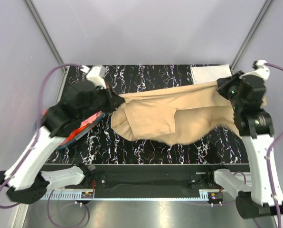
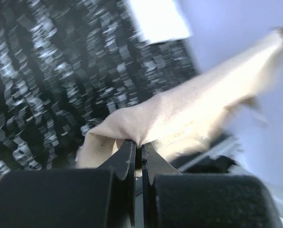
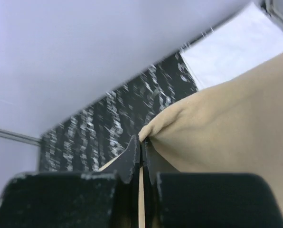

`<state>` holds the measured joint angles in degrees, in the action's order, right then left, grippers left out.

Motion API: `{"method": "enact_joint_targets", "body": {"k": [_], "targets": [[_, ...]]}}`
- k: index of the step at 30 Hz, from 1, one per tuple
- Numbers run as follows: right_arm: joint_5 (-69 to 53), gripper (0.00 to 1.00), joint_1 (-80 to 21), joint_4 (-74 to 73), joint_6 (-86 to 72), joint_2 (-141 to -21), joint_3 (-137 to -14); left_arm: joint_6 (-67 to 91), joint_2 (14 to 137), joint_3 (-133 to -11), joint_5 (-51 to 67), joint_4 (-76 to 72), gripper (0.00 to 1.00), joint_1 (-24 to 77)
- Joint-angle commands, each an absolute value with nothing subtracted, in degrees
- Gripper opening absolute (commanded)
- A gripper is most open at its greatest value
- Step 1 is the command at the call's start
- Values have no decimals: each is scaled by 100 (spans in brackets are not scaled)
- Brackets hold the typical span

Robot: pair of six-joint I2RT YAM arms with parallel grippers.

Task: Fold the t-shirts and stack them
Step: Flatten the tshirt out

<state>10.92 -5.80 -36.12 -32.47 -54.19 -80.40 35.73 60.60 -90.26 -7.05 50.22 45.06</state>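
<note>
Tan tee [image 1: 170, 118] hung stretched above the middle of the table [image 1: 155, 76], its upper edge pulled into a taut line from left to right and the rest sagging toward the near side, where its lower folds hung in the air above the tabletop. At the left end of that line the left claw [image 1: 117, 101] had its fingers pressed together on a bunched corner of the fabric. The left wrist view showed the cloth [image 2: 179, 114] gathered right at the tips of that claw [image 2: 141, 153] and running away to the right. At the right end the right claw [image 1: 222, 85] was likewise clamped on the tee's other corner. In the right wrist view the fabric [image 3: 227, 128] met the closed tips [image 3: 142, 148] and spread out to the right.

Just beyond the right claw, a folded white tee [image 1: 209, 73] lay flat in the table's far right corner. On the left, under the left arm, some red cloth [image 1: 84, 124] showed inside a basket [image 1: 64, 144], mostly hidden by the arm.

The tabletop was black with white marbling. Pale lilac walls [image 1: 141, 28] closed it in on three sides, with grey metal posts [image 1: 44, 31] slanting up from the far corners.
</note>
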Motion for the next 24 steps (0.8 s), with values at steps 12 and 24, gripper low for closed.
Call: {"method": "enact_joint_targets", "body": {"k": [12, 24], "targets": [[280, 33, -563, -3383, -2759, -8710, -7566, 2610, 9282, -8191, 97, 4588, 42, 2777], [818, 44, 304, -4096, -4674, -7858, -6347, 3875, 7822, -5259, 1143, 2752, 45, 3858]]}}
